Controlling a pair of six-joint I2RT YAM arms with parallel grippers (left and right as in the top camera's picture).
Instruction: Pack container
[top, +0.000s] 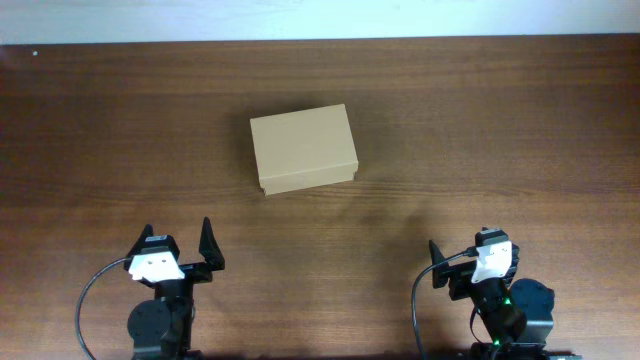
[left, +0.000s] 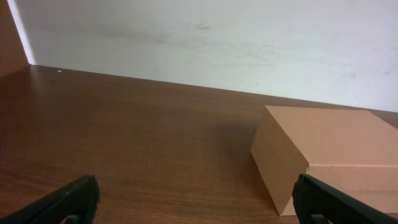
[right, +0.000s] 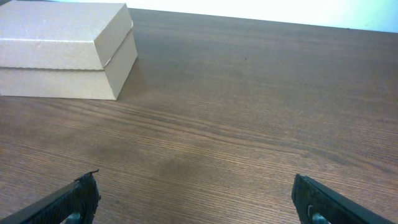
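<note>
The container (top: 303, 148) is a plain brown cardboard box with its flap lid shut, standing on the wooden table a little left of centre. It also shows at the right of the left wrist view (left: 329, 155) and at the top left of the right wrist view (right: 65, 50). My left gripper (top: 176, 252) is open and empty near the front edge, well in front of the box; its fingers frame bare table (left: 199, 202). My right gripper (top: 475, 262) is open and empty at the front right, far from the box (right: 199, 202). No pens are in view.
The wooden table (top: 480, 130) runs back to a white wall (left: 205, 43) along its far edge. Cables trail from both grippers at the front edge.
</note>
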